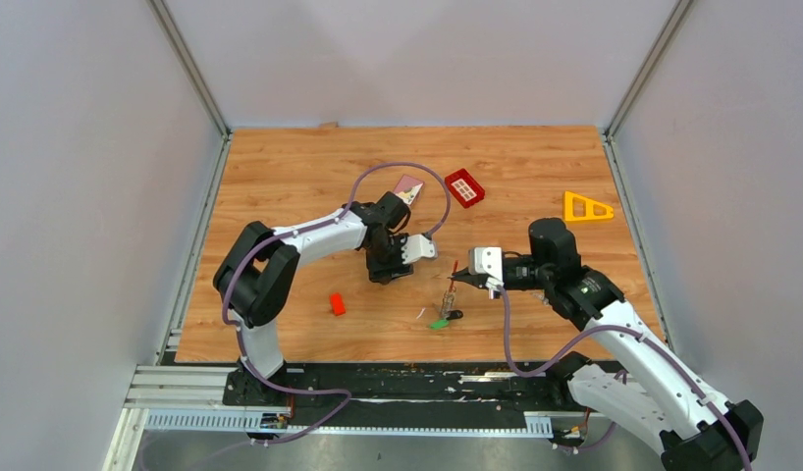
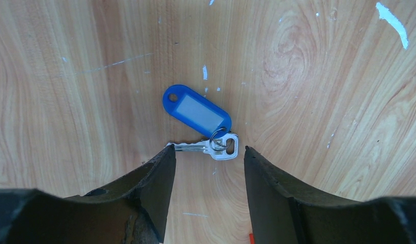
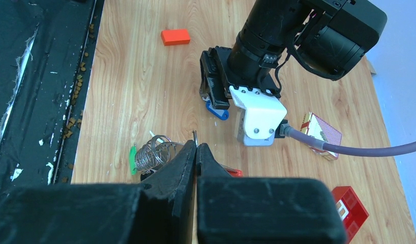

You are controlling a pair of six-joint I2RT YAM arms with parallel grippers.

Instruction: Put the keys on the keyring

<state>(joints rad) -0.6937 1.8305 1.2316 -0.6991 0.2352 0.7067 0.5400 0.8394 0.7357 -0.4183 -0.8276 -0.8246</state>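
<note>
Holding surface: wooden table [image 1: 280, 196], grey walls on three sides.
Right arm [image 1: 614, 324]: stretched leftward, raised over the near half of the table.
Left arm [image 1: 309, 235]: bent over the table's middle, wrist aimed straight down.
Left claw [image 2: 208, 150]: fingers stood apart with nothing clamped, poised directly above the blue key [image 2: 196, 109].
Right claw [image 3: 196, 146]: fingers were pressed together on the keyring [image 3: 195, 135], whose thin metal ring poked up from between the tips.
Yellow triangle [image 1: 586, 208]: far right of the table, well apart from both claws.
Red tray [image 1: 464, 187]: far side, beyond the gap between the two claws.
Patterned box [image 1: 408, 186]: just behind the left arm's wrist.
Blue key: lay flat on the wood. Its silver blade and head sat in the gap just ahead of the left claw's fingertips, and its blue tag angled away beyond them. Whether the blade tip touched a finger could not be told.
Silver coil [image 3: 155, 152]: hung just below the right claw's tips.
Green key [image 3: 132, 160]: was against the coil's far end from the right claw.
Red block [image 1: 337, 304]: lay near the left arm, apart from the keys.
</note>
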